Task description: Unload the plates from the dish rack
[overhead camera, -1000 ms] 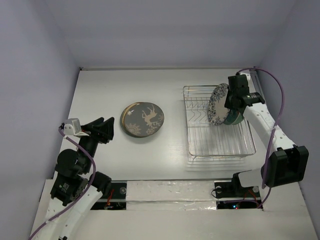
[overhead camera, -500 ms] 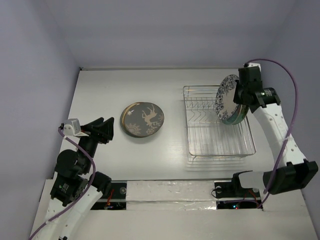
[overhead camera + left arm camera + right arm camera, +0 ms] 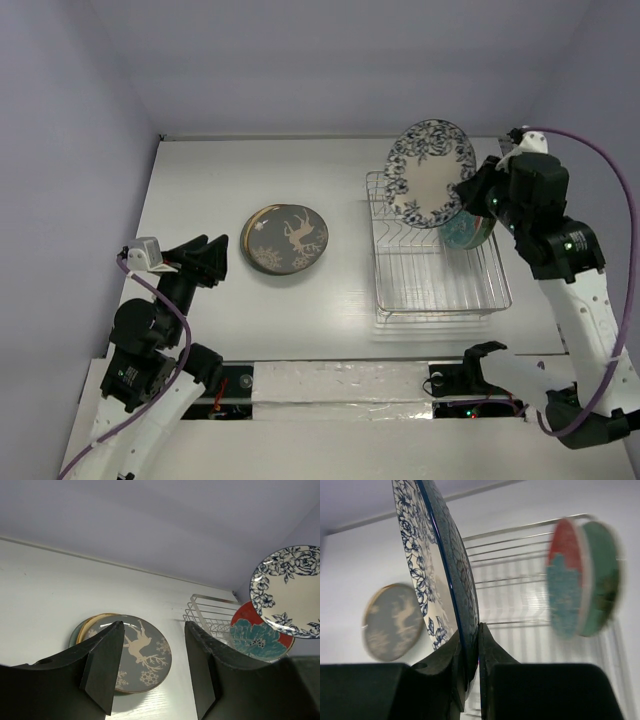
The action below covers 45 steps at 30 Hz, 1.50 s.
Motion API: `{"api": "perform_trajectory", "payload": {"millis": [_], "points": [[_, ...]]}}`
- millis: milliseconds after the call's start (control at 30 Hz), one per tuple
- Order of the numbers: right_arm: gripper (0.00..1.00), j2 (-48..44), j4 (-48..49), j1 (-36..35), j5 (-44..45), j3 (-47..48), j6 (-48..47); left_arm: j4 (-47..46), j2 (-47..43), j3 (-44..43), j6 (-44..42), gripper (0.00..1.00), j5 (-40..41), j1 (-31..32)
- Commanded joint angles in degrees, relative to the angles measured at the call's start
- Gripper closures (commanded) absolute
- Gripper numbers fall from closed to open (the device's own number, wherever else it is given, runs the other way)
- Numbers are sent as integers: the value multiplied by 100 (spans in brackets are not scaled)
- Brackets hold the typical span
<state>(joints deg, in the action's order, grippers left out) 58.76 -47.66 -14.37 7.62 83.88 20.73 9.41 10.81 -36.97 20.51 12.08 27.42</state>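
My right gripper (image 3: 473,188) is shut on the rim of the blue-and-white floral plate (image 3: 431,173) and holds it in the air above the silver wire dish rack (image 3: 440,296); the same plate shows in the right wrist view (image 3: 427,575). A red plate with a teal flower (image 3: 563,580) and a pale green plate (image 3: 601,575) stand upright at the rack's far right. A stack of plates topped by a grey-brown one with a deer (image 3: 285,239) lies flat on the table left of the rack. My left gripper (image 3: 213,258) is open and empty, near that stack.
The white table (image 3: 250,170) is walled by pale purple panels on three sides. The rack's left rows of tines (image 3: 400,230) hold nothing. A taped strip (image 3: 340,385) runs along the near edge between the arm bases.
My right gripper has lifted the blue-and-white plate up out of the rack and swung it leftward, its face now turned upward. The left arm has not moved.
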Motion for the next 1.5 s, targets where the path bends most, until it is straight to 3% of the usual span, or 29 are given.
{"api": "perform_trajectory", "payload": {"millis": [0,133,300,433,633,933,1067,1167,1267,1300,1467], "points": [[100,-251,2153,-670,-1165,-555,958,-115,97,23,58,52,-21,35],[100,117,3628,-1392,-1236,-1224,1687,-71,167,-3,76,52,-21,35],[100,916,4720,-2077,-1105,-1690,2512,-44,255,-3,93,52,-21,35],[100,1951,6071,-2403,-1323,-1901,3173,-36,325,6,93,52,-21,35],[100,3079,6865,-2580,-1500,-1848,3885,-44,457,-3,76,52,-21,35],[96,4222,7086,-2816,-1580,-1884,4220,-62,440,6,58,52,-21,35],[81,4354,6893,-3001,-1395,-1936,4194,-80,300,14,58,52,-21,35],[63,4389,6639,-3071,-1254,-1945,4089,-62,238,6,58,52,-21,35],[52,4346,6323,-3133,-1070,-1989,3992,-71,203,6,58,52,-21,35],[43,4328,6200,-3133,-1035,-1972,3861,-71,185,-3,49,51,-21,35],[19,4074,4847,-3247,-475,-1700,3184,-80,176,6,58,51,-21,35]]}}
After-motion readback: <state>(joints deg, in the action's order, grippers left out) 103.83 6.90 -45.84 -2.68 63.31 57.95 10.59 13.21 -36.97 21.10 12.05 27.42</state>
